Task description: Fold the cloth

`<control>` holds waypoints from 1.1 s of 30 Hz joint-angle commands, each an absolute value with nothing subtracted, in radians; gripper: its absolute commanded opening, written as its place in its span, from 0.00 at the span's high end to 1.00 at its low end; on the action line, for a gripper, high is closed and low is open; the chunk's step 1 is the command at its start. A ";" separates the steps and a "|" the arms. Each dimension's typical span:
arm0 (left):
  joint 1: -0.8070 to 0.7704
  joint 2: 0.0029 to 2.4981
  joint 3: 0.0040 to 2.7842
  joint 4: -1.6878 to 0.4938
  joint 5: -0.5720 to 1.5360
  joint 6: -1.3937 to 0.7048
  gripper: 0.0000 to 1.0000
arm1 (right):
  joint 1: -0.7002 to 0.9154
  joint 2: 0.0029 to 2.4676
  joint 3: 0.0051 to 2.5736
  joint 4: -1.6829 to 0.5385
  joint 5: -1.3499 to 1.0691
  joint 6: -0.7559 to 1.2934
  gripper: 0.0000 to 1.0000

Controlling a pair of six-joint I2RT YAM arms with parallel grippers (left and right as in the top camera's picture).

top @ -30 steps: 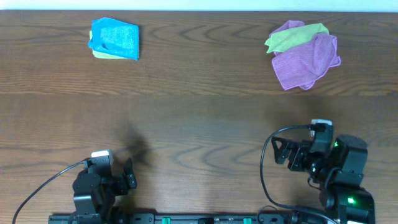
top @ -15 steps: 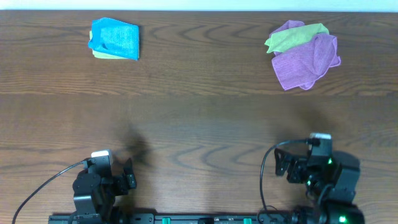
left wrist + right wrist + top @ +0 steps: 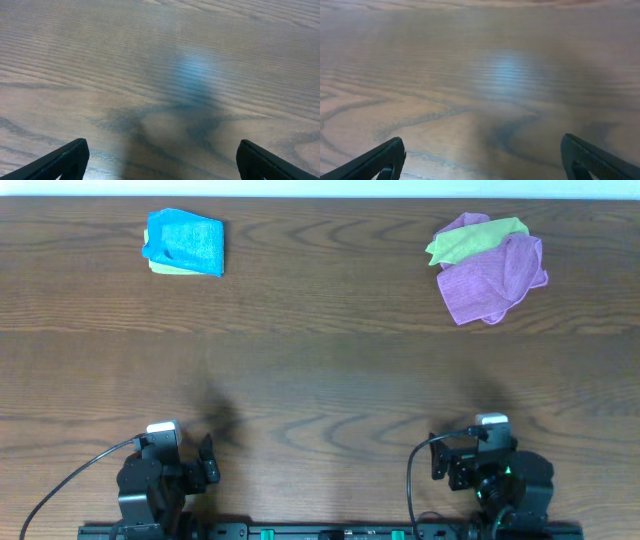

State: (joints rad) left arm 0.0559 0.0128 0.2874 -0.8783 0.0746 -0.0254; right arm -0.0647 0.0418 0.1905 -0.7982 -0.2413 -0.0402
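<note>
Your bright sky-blue textured cloth (image 3: 184, 242) lies at the far left of the dark wood-grain tabletop (image 3: 320, 360). It is bunched into a compact, roughly rectangular packet and rests on a thin yellow-green cloth (image 3: 158, 268) whose edge peeks out beneath it. Both arms sit folded at the near edge, well apart from it. The left end effector (image 3: 206, 459) is spread wide with nothing between its fingers (image 3: 65, 160), and the right end effector (image 3: 441, 463) is just as open and empty, as its wrist view shows.

The packet looks folded already, so this step reads as rest or a final check. If you want a neater fold, use the left arm, which is the nearer one. Come down on a free blue corner and pinch only the blue layer, so the yellow-green one underneath does not lift with it. Leave the crumpled purple cloth (image 3: 495, 280) at the far right alone.
</note>
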 commanded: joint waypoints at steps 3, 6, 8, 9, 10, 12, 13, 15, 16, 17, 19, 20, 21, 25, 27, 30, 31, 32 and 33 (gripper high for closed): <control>0.051 0.004 0.265 -0.928 0.052 -0.014 0.05 | -0.005 0.010 0.176 -0.797 -0.169 -0.061 0.01; 0.051 0.004 0.265 -0.927 0.052 -0.014 0.05 | 0.021 0.005 0.176 -0.798 -0.134 -0.061 0.01; 0.051 0.004 0.265 -0.928 0.052 -0.014 0.05 | 0.031 0.005 0.176 -0.798 -0.121 -0.061 0.01; 0.051 0.004 0.265 -0.928 0.052 -0.014 0.04 | 0.034 0.005 0.176 -0.798 -0.115 -0.061 0.01; 0.051 0.004 0.265 -0.927 0.052 -0.014 0.05 | 0.035 0.005 0.176 -0.798 -0.110 -0.061 0.01; 0.051 0.004 0.265 -0.928 0.052 -0.014 0.04 | 0.034 0.005 0.176 -0.798 -0.108 -0.061 0.01; 0.051 0.004 0.265 -0.928 0.052 -0.014 0.05 | 0.034 0.005 0.176 -0.798 -0.109 -0.061 0.01; 0.051 0.004 0.265 -0.928 0.052 -0.014 0.05 | 0.034 0.006 0.176 -0.797 -0.109 -0.061 0.01; 0.051 0.004 0.265 -0.928 0.052 -0.014 0.05 | 0.034 0.006 0.176 -0.797 -0.109 -0.061 0.01; 0.051 0.004 0.265 -0.928 0.052 -0.014 0.05 | 0.034 0.006 0.176 -0.797 -0.109 -0.061 0.01; 0.051 0.004 0.265 -0.928 0.052 -0.014 0.05 | 0.034 0.006 0.176 -0.797 -0.109 -0.061 0.01; 0.051 0.004 0.265 -0.927 0.052 -0.014 0.05 | 0.034 0.006 0.176 -0.797 -0.109 -0.061 0.01; 0.051 0.004 0.265 -0.927 0.052 -0.014 0.05 | 0.034 0.006 0.176 -0.797 -0.109 -0.061 0.01; 0.051 0.004 0.265 -0.928 0.052 -0.014 0.04 | 0.034 0.006 0.176 -0.797 -0.109 -0.061 0.01; 0.051 0.004 0.265 -0.928 0.052 -0.014 0.05 | 0.034 0.006 0.176 -0.797 -0.109 -0.061 0.01; 0.051 0.004 0.265 -0.928 0.052 -0.014 0.05 | 0.034 0.006 0.176 -0.797 -0.109 -0.061 0.01; 0.051 0.004 0.265 -0.928 0.052 -0.014 0.04 | 0.034 0.006 0.176 -0.797 -0.109 -0.061 0.01; 0.051 0.004 0.265 -0.927 0.052 -0.014 0.05 | 0.034 0.006 0.176 -0.797 -0.109 -0.061 0.01; 0.051 0.004 0.265 -0.928 0.052 -0.014 0.04 | 0.034 0.006 0.176 -0.797 -0.109 -0.061 0.01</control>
